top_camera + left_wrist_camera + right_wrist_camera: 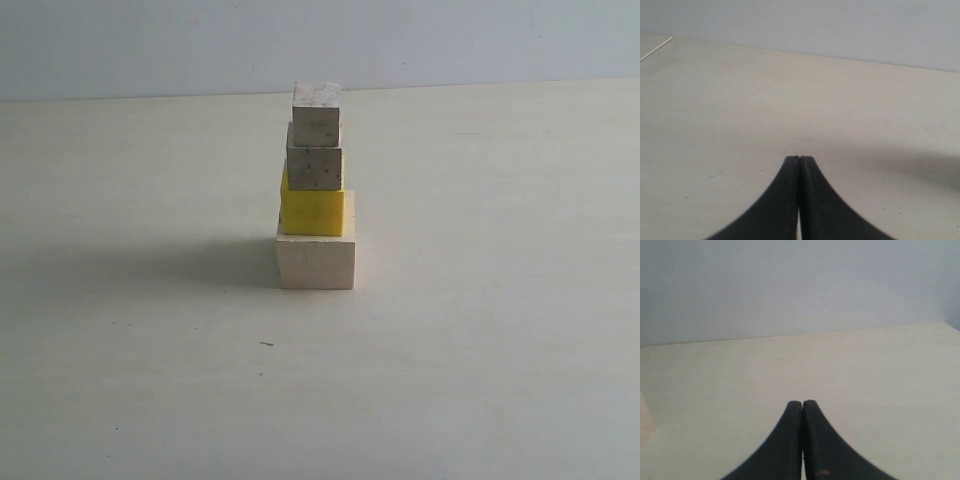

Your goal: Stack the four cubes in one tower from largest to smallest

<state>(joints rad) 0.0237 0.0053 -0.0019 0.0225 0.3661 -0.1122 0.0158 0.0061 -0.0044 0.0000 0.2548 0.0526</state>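
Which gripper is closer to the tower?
Cannot tell. The left gripper and right gripper, both shut, are outside the exterior view of the tower, and neither wrist view clearly shows it.

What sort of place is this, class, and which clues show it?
Likely a robot test bench: a plain pale table, a blank grey wall behind it, a tower of four cubes, and the black left claw and right claw, both shut.
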